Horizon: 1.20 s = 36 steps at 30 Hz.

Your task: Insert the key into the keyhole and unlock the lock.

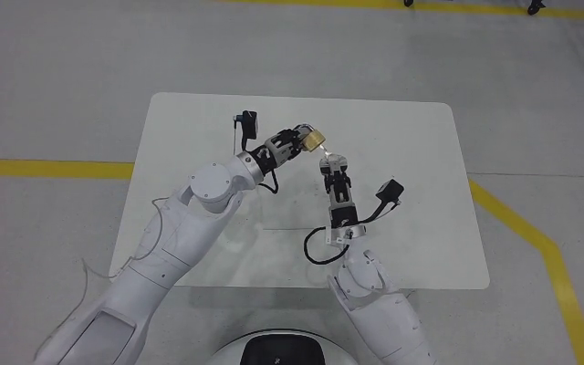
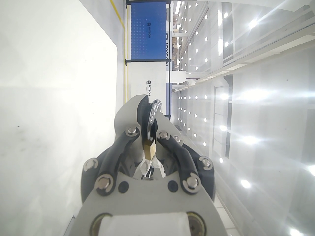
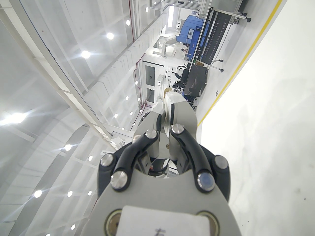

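A: What can go wrong from here?
B: Mostly alignment. If the right gripper (image 1: 329, 164) comes in off-axis, the small silvery key (image 1: 325, 155) skates off the lock face or jams. We can't see the keyhole, so the angle is our guess.
A: Can the lock slip?
B: Possibly. The left gripper (image 1: 304, 138) grips the brass padlock (image 1: 315, 140) across its silver shackle (image 2: 154, 110), so a push or twist could pivot the body.
A: Jaws?
B: Left jaws are nearly closed, pinching the padlock above the far middle of the white rounded table (image 1: 411, 201). Right jaws are pressed together on what we take for the key, just near-right of the padlock. We can't tell if they touch.
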Each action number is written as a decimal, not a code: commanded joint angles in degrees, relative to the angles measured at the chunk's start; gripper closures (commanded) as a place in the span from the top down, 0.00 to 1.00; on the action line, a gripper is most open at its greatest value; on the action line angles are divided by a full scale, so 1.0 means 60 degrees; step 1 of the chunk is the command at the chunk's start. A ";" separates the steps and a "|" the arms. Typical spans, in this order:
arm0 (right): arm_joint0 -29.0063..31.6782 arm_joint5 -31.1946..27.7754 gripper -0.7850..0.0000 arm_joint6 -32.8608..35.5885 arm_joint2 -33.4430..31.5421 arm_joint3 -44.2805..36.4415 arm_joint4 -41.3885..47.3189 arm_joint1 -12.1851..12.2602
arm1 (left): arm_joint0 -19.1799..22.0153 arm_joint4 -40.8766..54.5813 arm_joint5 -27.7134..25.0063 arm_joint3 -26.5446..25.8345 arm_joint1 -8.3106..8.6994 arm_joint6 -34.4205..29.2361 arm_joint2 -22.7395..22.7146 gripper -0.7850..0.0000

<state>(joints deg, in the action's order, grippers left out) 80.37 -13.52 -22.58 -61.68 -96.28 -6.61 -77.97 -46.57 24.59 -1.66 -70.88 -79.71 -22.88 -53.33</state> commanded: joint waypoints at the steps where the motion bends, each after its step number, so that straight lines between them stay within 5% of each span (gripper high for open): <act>1: 0.0016 0.0030 0.00 0.0037 -0.0022 -0.0013 -0.0040 -0.0016 | -0.0008 -0.0022 -0.0002 -0.0001 -0.0014 0.0014 -0.0031 0.00; 36: 0.0070 0.0332 0.00 0.0278 -0.0155 0.0110 -0.0620 -0.0366 | -0.0395 -0.1489 0.0217 -0.0576 -0.0175 0.0310 -0.0212 0.00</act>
<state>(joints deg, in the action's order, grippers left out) 80.80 -11.60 -21.04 -62.58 -95.64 -10.34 -80.13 -48.91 16.14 -0.33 -74.21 -80.75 -20.97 -54.64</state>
